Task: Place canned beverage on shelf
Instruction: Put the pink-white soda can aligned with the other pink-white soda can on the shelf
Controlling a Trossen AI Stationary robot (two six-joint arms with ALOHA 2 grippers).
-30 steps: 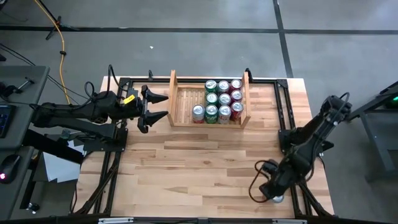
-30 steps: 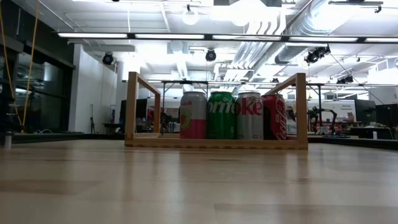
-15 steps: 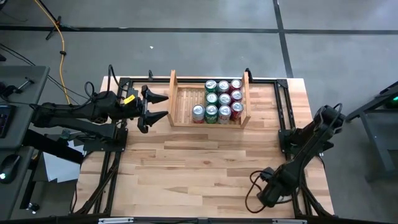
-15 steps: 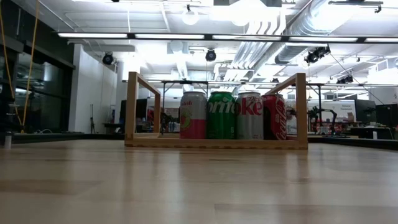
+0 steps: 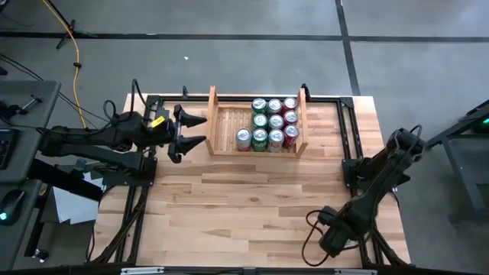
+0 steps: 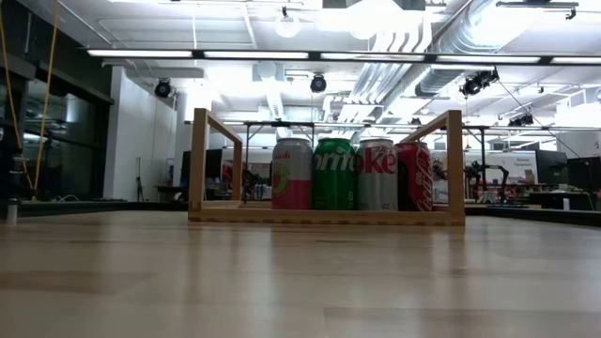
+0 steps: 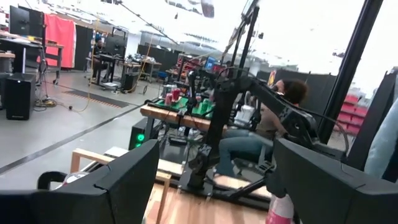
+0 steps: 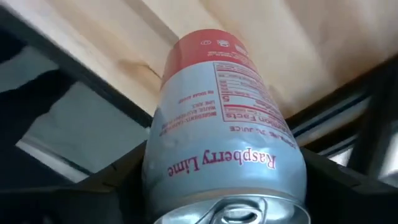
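Right pincer [image 5: 334, 241] is down at the near right corner of the table [image 5: 252, 206], and on its wrist camera I see the drink can [image 8: 224, 143] sitting between its two dark fingers [image 8: 121, 183]. It is a grey can with a red band and "Raspberry Lime" printed on the side, its pull-tab end towards the camera. Each finger is right against a side of the can, and they have it clamped, but I cannot tell whether it is standing on the wood or raised off it. From above the can itself is hidden under the arm.

That corner is well apart from the shelf [image 5: 229, 126], which stands at the far edge of the table with other cans [image 5: 274, 121] packed in rows against its right side board.

Left pincer [image 5: 205, 131] hangs just beside the shelf's left board, fingers spread wide, holding nothing.
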